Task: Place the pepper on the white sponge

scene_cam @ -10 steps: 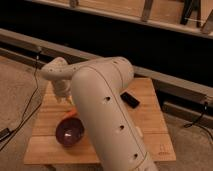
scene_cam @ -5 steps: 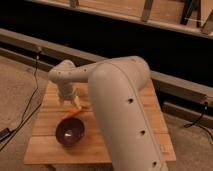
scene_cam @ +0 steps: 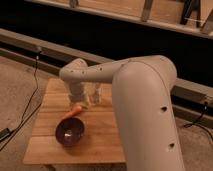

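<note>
The small orange pepper (scene_cam: 73, 112) lies on the wooden table (scene_cam: 45, 145), just behind the rim of the dark purple bowl (scene_cam: 70, 132). My gripper (scene_cam: 86, 102) hangs straight down over the table's middle, directly behind and slightly right of the pepper. It is open, its two pale fingers (scene_cam: 96, 95) stand apart, and nothing is between them. The left finger's tip is well above and just behind the pepper's stem end. The white sponge is hidden, probably behind my arm.
My thick white arm (scene_cam: 145, 110) sweeps in from the lower right and covers the table's right half. A black cable (scene_cam: 27, 105) trails on the floor at the left. A dark rail and wall run behind the table.
The arm has swung further right and toward the camera, covering more of the table. The gripper has shifted right along the table and now stands just behind the pepper.
</note>
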Robot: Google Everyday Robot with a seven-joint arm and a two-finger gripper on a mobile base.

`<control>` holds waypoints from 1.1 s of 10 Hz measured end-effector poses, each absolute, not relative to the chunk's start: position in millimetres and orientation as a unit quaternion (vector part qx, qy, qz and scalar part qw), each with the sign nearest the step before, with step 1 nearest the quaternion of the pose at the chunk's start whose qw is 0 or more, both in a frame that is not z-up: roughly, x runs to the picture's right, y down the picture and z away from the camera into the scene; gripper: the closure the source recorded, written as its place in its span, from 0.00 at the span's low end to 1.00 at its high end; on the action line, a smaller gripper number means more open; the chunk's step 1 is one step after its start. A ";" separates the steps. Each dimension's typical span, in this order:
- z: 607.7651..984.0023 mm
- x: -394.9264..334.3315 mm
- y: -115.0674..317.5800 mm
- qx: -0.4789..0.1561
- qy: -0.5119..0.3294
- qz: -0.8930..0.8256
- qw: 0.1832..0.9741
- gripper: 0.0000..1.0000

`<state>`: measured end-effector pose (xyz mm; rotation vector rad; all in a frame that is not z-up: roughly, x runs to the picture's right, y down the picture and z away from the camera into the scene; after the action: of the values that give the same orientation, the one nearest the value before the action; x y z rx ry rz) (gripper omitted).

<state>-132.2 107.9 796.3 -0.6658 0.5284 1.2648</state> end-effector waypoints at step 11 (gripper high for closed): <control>834.9 -130.2 92.1 -0.223 0.263 0.230 0.910 0.35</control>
<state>-130.2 92.1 834.9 -0.4588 0.5415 0.4742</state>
